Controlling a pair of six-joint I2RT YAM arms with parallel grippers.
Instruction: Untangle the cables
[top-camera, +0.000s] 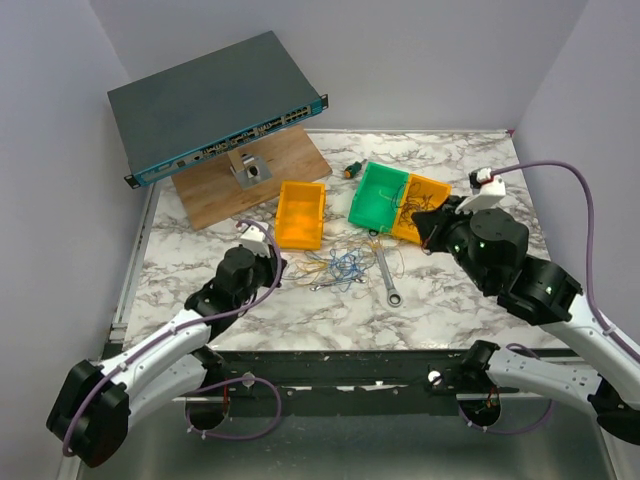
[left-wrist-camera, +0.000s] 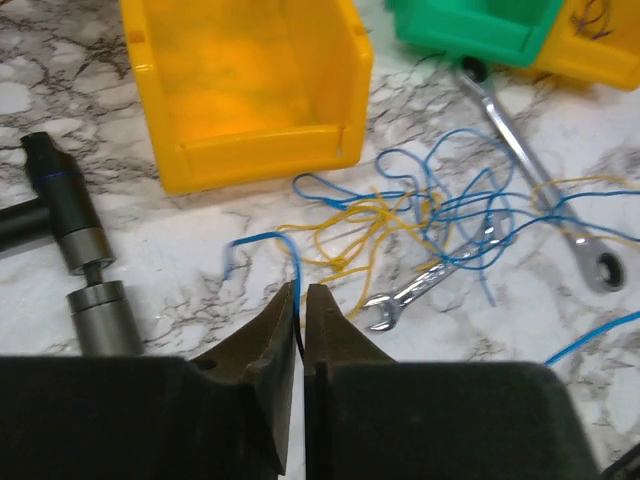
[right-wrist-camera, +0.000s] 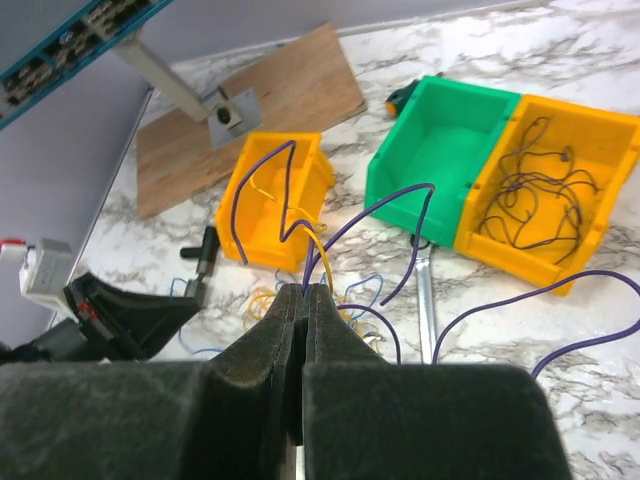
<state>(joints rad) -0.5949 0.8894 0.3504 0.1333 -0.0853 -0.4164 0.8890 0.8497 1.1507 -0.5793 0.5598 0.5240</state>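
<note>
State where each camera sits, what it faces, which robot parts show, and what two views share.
Top external: above and behind, looking down on the table; both arms show.
Left wrist: behind the left gripper, facing the cables; shut fingers show.
Right wrist: behind the right gripper, raised, facing the green bin; shut fingers show.
Shared: both wrist views show the left yellow bin.
</note>
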